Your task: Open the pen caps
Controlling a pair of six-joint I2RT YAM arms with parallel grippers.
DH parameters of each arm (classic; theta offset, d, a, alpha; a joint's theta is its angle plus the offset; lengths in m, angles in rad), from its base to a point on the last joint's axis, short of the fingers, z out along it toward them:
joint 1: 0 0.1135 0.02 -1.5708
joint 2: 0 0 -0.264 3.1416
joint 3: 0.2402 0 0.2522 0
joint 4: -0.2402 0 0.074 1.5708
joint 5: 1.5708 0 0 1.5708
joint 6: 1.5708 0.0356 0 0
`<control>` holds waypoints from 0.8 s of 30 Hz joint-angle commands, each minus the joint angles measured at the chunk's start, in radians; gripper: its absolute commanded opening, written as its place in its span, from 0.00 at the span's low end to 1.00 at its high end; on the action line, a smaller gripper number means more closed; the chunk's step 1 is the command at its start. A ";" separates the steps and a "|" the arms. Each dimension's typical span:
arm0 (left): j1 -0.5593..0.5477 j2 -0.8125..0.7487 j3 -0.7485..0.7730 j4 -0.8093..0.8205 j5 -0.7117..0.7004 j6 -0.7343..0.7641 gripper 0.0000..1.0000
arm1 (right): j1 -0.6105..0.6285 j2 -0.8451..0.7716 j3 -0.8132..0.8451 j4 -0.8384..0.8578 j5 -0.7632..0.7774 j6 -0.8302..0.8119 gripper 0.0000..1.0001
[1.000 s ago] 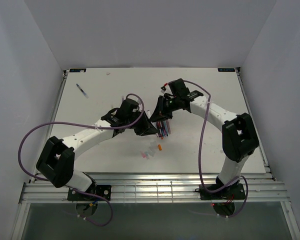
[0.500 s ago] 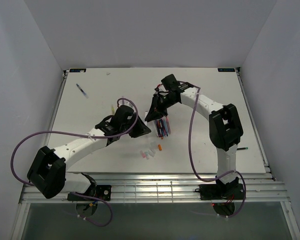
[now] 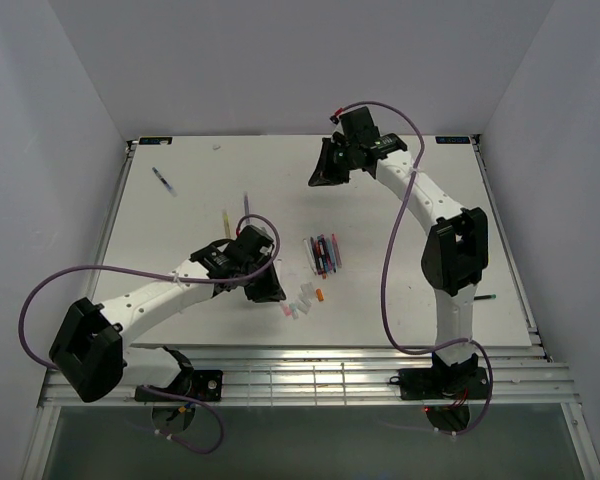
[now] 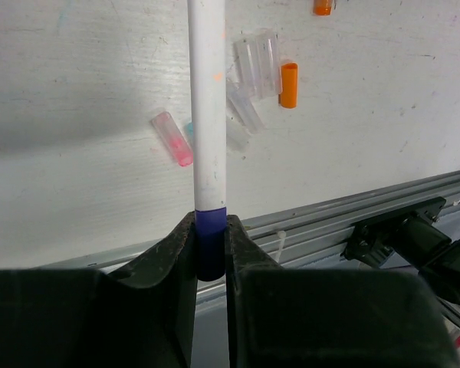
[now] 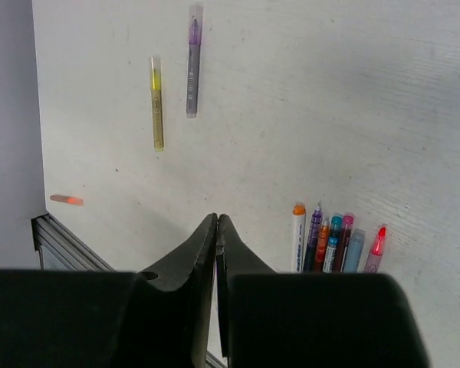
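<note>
The held pen (image 4: 208, 115) is pinched only by its short dark-blue end, low in the centre of the left wrist frame. The left end effector (image 4: 211, 231) is closed narrowly on that end. I judge this the weak spot: nearly the whole white barrel overhangs the grip, so a sideways pull or a knock could swing it or slide it out. Whether the blue part is a cap or an end plug I cannot tell, and the far end runs off the top of the frame.

The pen's long axis runs straight up the frame, blue end toward the bottom, with the barrel passing above the desk (image 4: 77, 77). Loose caps lie beneath it: a pink cap (image 4: 172, 138) just left of the barrel, clear caps (image 4: 257, 57) and an orange cap (image 4: 289, 84) to the right. A dropped pen could scatter them.

The right end effector (image 5: 216, 226) is pressed shut on nothing, in the upper middle of the top view and well apart from the pen. It would have to open before taking the pen's other end.
</note>
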 commanded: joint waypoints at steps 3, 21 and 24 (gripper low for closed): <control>0.000 -0.090 -0.003 0.021 -0.005 0.003 0.00 | 0.017 -0.041 -0.076 -0.009 -0.184 -0.082 0.09; 0.000 -0.089 0.021 0.242 0.047 0.023 0.00 | 0.164 -0.289 -0.518 0.312 -0.453 0.182 0.49; 0.002 -0.077 0.046 0.245 0.039 0.026 0.00 | 0.184 -0.278 -0.516 0.307 -0.442 0.186 0.49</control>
